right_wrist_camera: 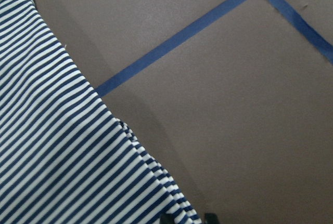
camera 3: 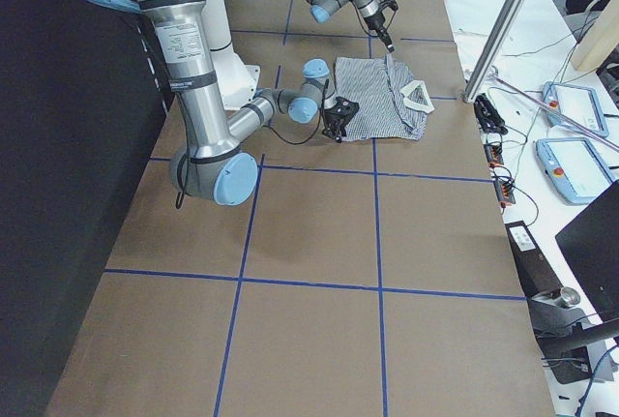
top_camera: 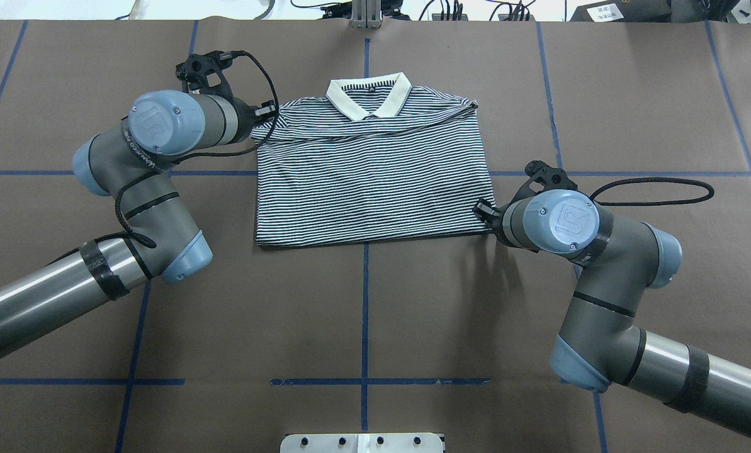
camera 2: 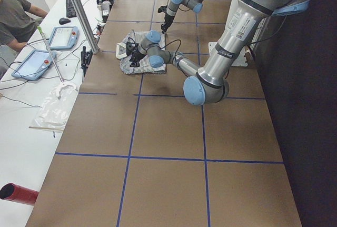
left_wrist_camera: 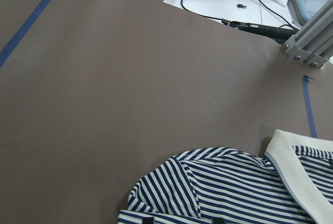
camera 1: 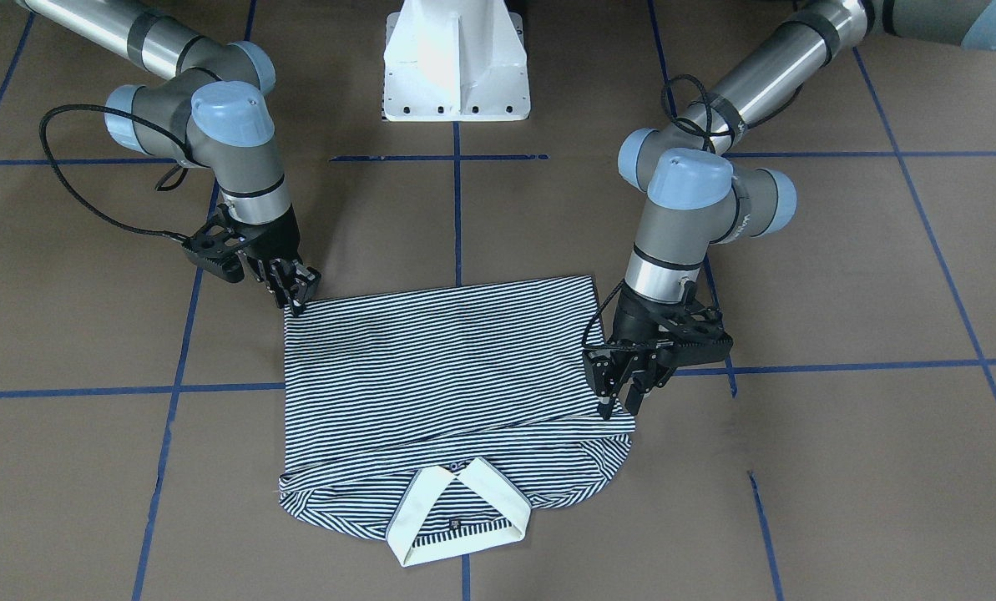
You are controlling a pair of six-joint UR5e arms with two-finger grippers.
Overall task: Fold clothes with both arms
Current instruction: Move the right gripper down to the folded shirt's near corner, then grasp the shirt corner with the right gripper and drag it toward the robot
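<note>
The navy-and-white striped polo shirt (camera 1: 439, 359) lies flat mid-table, its lower half folded up over the chest and its white collar (camera 1: 456, 509) on the far side from the robot. It also shows in the overhead view (top_camera: 369, 182). My left gripper (camera 1: 620, 405) points down at the shirt's shoulder-side edge (top_camera: 265, 116), with its jaws a little apart. The left wrist view shows a puffed sleeve (left_wrist_camera: 171, 187). My right gripper (camera 1: 297, 300) is at the folded corner nearest the robot (top_camera: 481, 211), closing on the cloth edge (right_wrist_camera: 171, 203).
The white pedestal base (camera 1: 456, 67) stands at the robot's side of the brown table, which is marked with blue tape lines (top_camera: 366, 302). Beyond the far edge is an aluminium post (camera 2: 81, 11) and a bench with tablets (camera 2: 52, 37), where a person (camera 2: 13, 19) sits.
</note>
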